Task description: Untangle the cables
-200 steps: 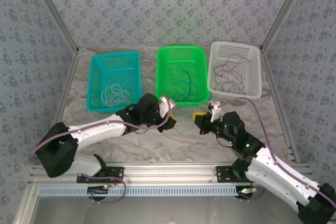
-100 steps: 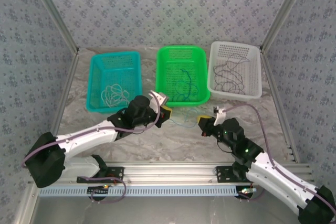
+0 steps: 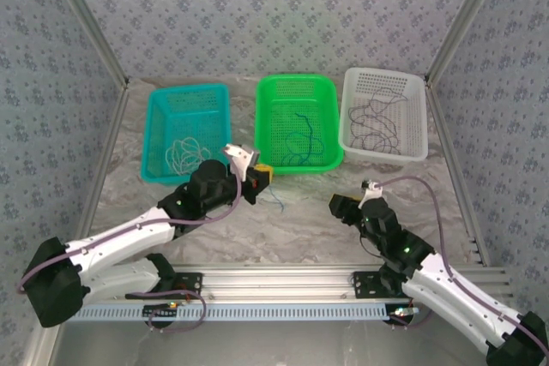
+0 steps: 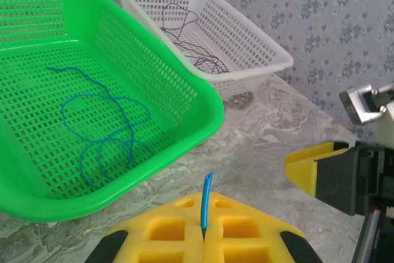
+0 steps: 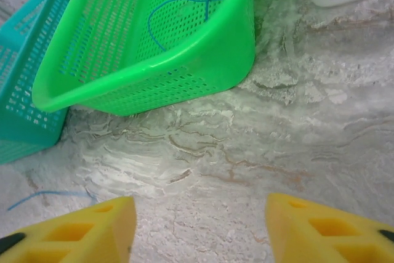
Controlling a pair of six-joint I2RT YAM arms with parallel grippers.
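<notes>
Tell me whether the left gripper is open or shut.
Shut. In the left wrist view the left gripper has its yellow pads meeting, with a thin blue cable pinched in the seam between them.

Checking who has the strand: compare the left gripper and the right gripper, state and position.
The left gripper is shut on a blue cable, whose end sticks up between its pads; the right gripper is open, with nothing between its fingers. In the top view the left gripper is by the green basket's near-left corner, while the right gripper is over bare table, nearer the arm bases. Both have yellow fingers.
</notes>
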